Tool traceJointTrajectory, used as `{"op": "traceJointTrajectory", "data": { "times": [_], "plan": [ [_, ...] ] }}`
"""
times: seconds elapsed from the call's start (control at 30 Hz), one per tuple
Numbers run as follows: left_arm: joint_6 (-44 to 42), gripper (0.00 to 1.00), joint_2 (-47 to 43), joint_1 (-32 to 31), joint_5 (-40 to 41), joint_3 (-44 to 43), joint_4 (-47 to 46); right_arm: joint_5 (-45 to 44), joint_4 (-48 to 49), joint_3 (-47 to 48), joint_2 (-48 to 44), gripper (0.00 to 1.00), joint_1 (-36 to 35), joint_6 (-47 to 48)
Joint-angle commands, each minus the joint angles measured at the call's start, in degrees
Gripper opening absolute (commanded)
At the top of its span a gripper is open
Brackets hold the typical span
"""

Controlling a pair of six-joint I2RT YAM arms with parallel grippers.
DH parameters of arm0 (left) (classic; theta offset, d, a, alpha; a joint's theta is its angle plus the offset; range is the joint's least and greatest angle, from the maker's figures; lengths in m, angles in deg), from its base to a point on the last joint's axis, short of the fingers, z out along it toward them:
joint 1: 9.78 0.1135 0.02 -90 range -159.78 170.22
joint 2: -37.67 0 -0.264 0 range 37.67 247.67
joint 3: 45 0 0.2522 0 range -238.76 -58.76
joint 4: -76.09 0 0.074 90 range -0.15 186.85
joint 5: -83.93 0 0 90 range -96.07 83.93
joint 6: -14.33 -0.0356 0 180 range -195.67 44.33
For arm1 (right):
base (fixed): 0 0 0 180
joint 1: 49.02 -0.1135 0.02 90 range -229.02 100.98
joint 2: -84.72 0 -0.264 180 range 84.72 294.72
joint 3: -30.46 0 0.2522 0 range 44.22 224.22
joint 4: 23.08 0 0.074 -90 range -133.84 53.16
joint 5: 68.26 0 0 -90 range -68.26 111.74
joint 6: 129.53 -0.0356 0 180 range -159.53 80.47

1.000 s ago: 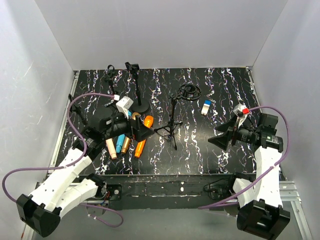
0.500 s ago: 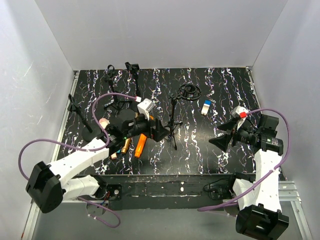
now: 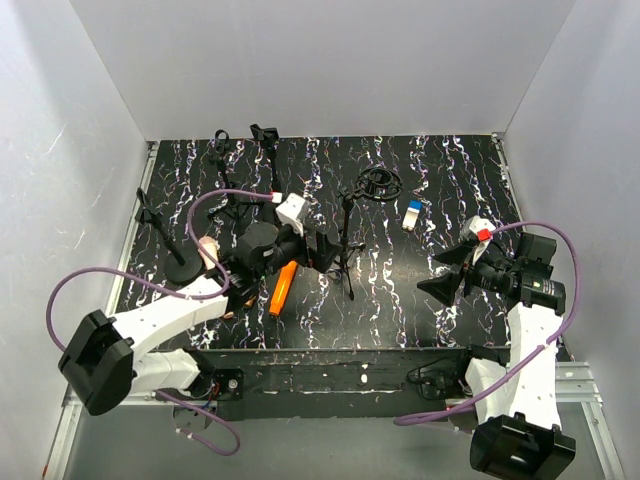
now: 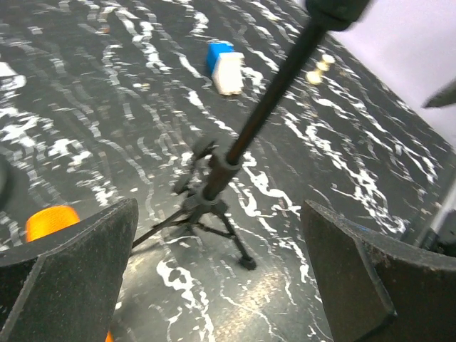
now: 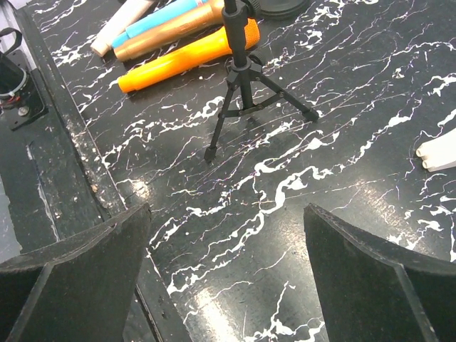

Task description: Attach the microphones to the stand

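Left arm [image 3: 170, 315] stretches low across the table [image 3: 420, 180], left pincer [image 3: 322, 250] wide and empty just beside the tripod stand [image 3: 347, 240]; right pincer [image 3: 438, 277], also wide and empty, hovers well apart; microphones [image 5: 182, 63] lie flat by the stand's feet

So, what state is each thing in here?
Slim orange microphone: lying flat, unattached.
Gold-bronze microphone: lying flat, unattached.
Light blue microphone: lying flat, unattached.
Pale pink-beige microphone: lying flat, unattached.
Black tripod stand: upright, empty.
Small blue-and-white block: lying loose.
Left gripper: open, empty.
Right gripper: open, empty.
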Motion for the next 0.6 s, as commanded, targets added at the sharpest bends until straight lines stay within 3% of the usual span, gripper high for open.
{"op": "traceJointTrajectory", "data": {
  "times": [0.0, 0.2, 0.47, 0.57],
  "plan": [
    [2.6, 0.97, -6.5, -0.2, 18.2, 0.6, 13.2, 0.1, -0.8, 0.1, -1.0, 0.94, -0.2, 1.5],
    [12.6, 0.92, -7.3, -0.2, 27.8, 0.7, 30.3, 0.5, -1.0, 0.2, -1.1, 0.94, -0.2, 1.5],
    [13.7, 0.90, 3.0, -0.2, 30.4, -2.0, 35.2, 0.6, -0.9, 0.3, -1.0, 0.94, -0.1, 1.4],
    [12.2, 0.84, 8.6, -0.2, 30.5, -3.4, 35.3, 0.7, -0.8, 0.1, -1.0, 0.94, -0.1, 1.2]
  ]
}}
